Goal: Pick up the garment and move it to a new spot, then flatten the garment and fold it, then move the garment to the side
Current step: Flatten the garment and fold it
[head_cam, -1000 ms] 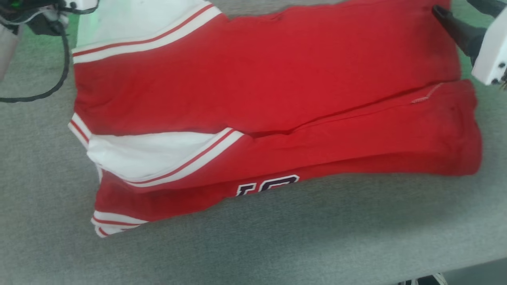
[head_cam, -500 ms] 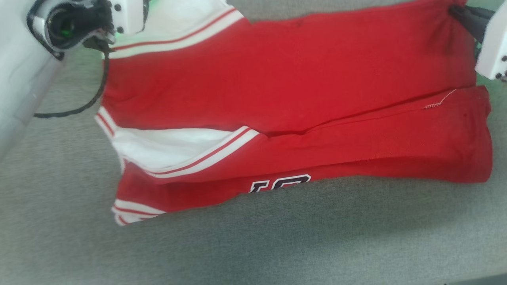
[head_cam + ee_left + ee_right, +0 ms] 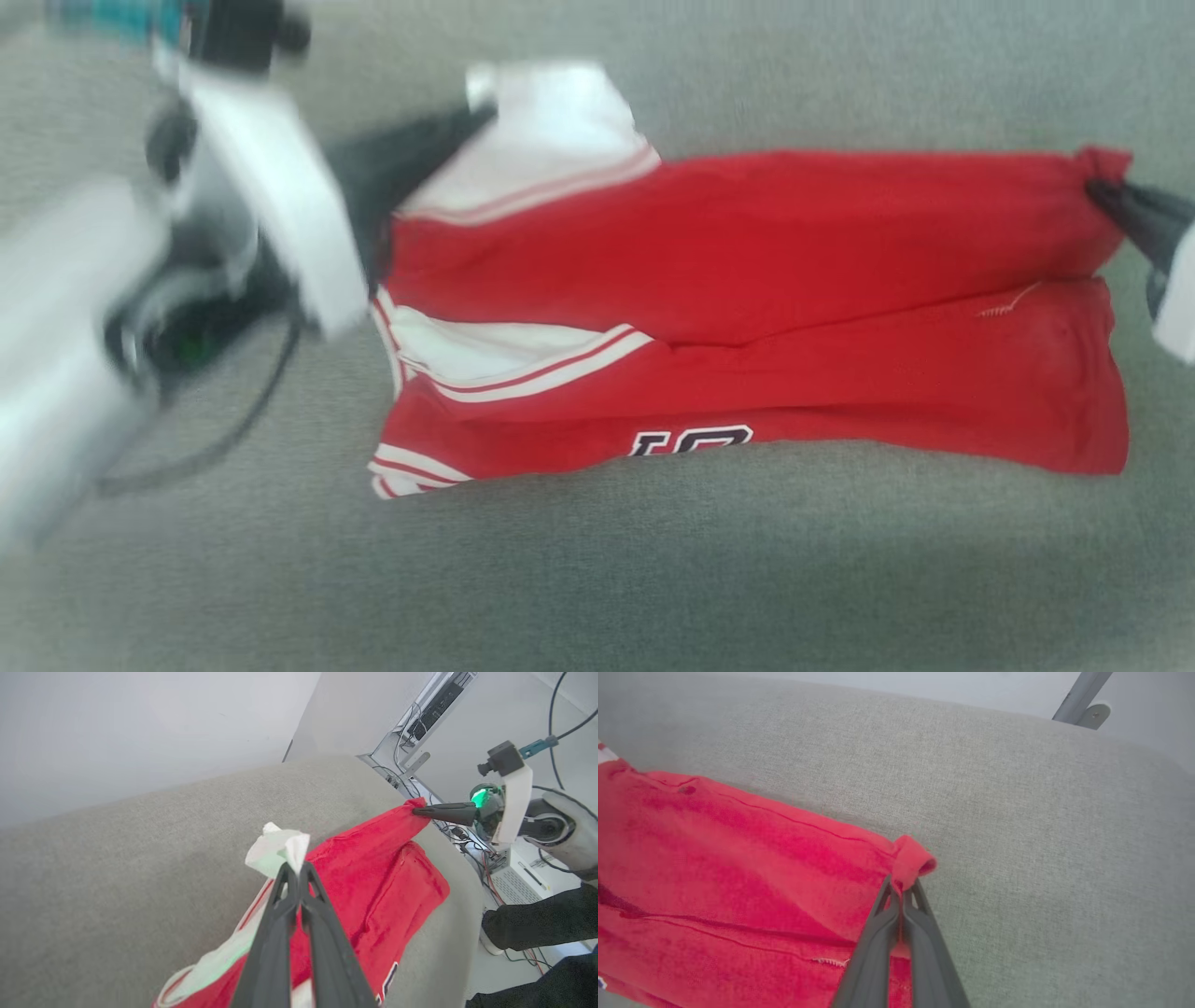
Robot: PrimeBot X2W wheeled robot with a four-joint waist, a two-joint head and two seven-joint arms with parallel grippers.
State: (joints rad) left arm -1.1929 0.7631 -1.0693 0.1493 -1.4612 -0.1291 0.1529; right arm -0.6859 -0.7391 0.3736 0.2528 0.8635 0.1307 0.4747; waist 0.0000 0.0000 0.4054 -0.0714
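The garment [image 3: 747,280], a red jersey with white sleeves, striped trim and dark lettering, lies folded lengthwise on the grey padded table [image 3: 597,579]. My left gripper [image 3: 476,112] is shut on the white sleeve corner at the garment's far left; the left wrist view has the sleeve [image 3: 280,851] bunched at its fingertips [image 3: 296,870]. My right gripper [image 3: 1097,191] is shut on the red hem corner at the far right, and the right wrist view has that corner [image 3: 913,863] curled over its tips [image 3: 901,886]. The far edge is lifted between them.
Grey table surface lies open in front of the garment and behind it. In the left wrist view, cables and equipment [image 3: 434,714] stand past the table's end, and a person's dark-clad legs [image 3: 542,924] are beside it.
The right gripper has gone from open to shut on the hem corner. The picture has shifted, so the garment sits lower and smaller in it. Its far edge now hangs pinched between both grippers.
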